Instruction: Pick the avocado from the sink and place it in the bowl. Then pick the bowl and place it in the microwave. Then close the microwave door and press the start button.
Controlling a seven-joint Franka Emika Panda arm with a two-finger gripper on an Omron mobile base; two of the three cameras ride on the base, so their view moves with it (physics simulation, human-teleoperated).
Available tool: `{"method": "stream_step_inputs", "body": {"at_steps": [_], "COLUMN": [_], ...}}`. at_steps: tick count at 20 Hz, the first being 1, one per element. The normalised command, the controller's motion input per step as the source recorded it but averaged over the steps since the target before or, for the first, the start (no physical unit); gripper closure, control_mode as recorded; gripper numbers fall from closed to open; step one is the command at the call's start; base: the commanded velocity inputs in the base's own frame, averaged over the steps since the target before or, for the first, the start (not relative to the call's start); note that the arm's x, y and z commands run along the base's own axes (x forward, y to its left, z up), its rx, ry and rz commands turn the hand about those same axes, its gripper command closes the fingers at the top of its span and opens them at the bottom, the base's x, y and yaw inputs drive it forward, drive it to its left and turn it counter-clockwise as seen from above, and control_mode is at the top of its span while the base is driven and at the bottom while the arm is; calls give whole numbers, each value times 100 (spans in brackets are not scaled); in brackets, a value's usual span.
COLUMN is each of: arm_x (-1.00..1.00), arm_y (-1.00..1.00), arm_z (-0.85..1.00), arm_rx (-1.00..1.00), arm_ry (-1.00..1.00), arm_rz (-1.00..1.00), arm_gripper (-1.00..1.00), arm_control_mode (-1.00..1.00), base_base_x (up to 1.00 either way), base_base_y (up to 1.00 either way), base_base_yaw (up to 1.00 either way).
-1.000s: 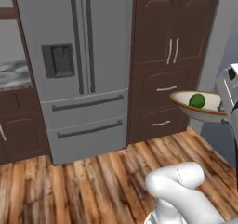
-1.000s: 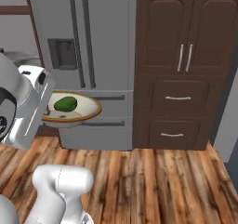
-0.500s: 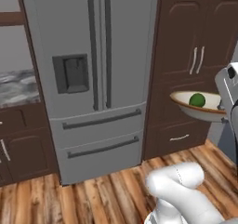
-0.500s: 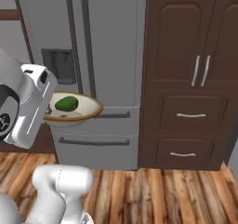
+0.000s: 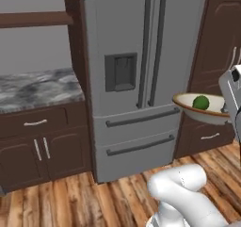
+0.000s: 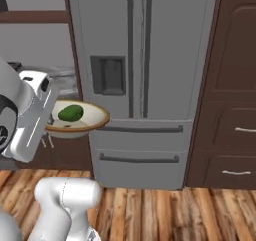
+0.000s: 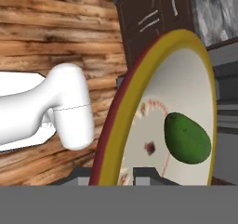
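The base has turned — the fridge [image 5: 141, 80] now fills mid-frame. The gripper [image 7: 125, 174] pinches the bowl [image 6: 75, 120] rim at left, avocado [image 6: 70, 113] inside; microwave placement, door and start remain.

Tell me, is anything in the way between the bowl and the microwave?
I can't tell: the microwave isn't in these pictures. The gripper holds the bowl up in the air with the avocado inside. Past the bowl stands the grey fridge, with dark cabinets beside it.
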Motion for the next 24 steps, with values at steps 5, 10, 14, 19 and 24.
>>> {"method": "stream_step_inputs", "body": {"at_steps": [5,10,14,19,24], "arm_x": [0,0,0,0,0], "arm_y": [0,0,0,0,0], "arm_z": [0,0,0,0,0], "arm_rx": [0,0,0,0,0], "arm_ry": [0,0,0,0,0], "arm_rz": [0,0,0,0,0], "arm_gripper": [100,100,100,100,100], "arm_control_mode": [100,100,100,100,100], "base_base_x": [48,25,2,9,20], "base_base_y": [98,100,100,100,100], "base_base_yaw": [0,0,0,0,0]}}
